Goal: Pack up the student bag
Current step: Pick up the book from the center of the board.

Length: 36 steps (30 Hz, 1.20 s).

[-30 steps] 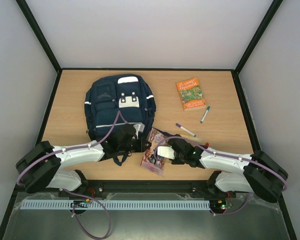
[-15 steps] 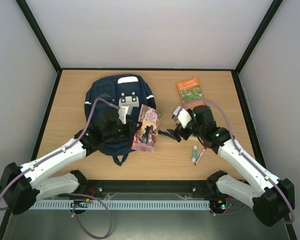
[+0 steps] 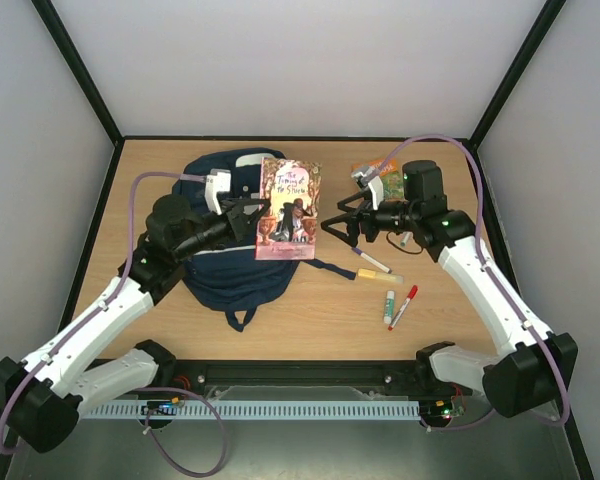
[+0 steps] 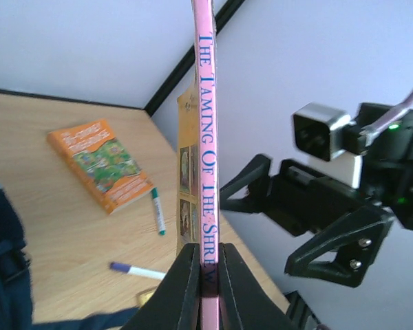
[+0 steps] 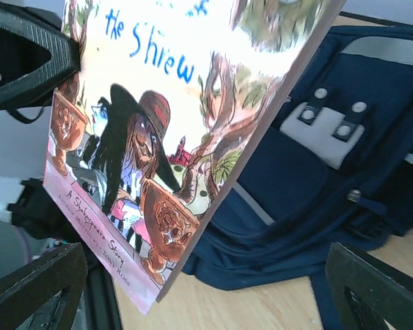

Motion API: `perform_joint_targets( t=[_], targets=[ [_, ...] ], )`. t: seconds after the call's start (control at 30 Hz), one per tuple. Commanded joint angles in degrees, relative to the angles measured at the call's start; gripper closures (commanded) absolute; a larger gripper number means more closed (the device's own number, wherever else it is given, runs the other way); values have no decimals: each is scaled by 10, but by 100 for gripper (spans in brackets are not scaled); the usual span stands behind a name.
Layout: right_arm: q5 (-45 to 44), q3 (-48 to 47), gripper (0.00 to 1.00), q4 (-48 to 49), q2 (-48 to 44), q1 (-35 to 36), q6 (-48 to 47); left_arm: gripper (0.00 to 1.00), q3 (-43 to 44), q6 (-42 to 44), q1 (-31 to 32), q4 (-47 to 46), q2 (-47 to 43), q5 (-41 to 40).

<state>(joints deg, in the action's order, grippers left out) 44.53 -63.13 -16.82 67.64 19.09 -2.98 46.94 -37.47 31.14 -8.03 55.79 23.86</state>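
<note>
Wooden table (image 3: 310, 325) carries the student bag (image 3: 230, 285) at nine o'clock, navy and lying flat. At the bag's two o'clock the left gripper (image 3: 248, 215) clamps a pink-spined book (image 3: 288, 195) by its spine. At the book's three o'clock the right gripper (image 3: 342, 222) hangs with fingers spread, empty.

Two white-and-black arms strung with purple cable

The left arm (image 3: 90, 335) and right arm (image 3: 490, 290) wear white link shells between bulky black joints above the black base rail (image 3: 300, 372), with a purple cable (image 3: 131, 225) looping along each. The black angular jaws carry silver screws (image 4: 358, 242), a pale camera block (image 4: 320, 134) and a green light (image 4: 392, 127).
</note>
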Motion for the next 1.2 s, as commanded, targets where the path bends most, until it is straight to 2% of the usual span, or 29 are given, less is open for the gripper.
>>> perform_joint_targets(
  t=[0.0, 0.17, 0.3, 0.43, 0.73, 0.9, 1.07, 1.17],
  targets=[
    [110, -27, 4, -3, 15, -3, 55, 98, 27, -54, -8, -115, 3, 68],
    [180, -67, 5, 14, 54, -3, 117, 98, 35, -93, -10, -172, 17, 94],
    [239, -68, 12, 67, 78, -1, 183, 98, 29, -120, -12, -218, 33, 102],
    [276, -65, 16, 67, 76, 10, 198, 98, 29, -121, -16, -235, 50, 94],
    [281, -20, 28, 79, 27, 38, 241, 98, 31, -79, -21, -208, 63, 50],
    [268, -7, 46, 73, 19, 38, 243, 97, 34, -48, -21, -179, 57, 35],
    [249, 3, 58, 80, 11, 38, 249, 98, 35, -34, -21, -159, 48, 24],
    [229, 5, 70, 82, 8, 38, 257, 98, 33, -25, -21, -146, 43, 13]
  ],
)
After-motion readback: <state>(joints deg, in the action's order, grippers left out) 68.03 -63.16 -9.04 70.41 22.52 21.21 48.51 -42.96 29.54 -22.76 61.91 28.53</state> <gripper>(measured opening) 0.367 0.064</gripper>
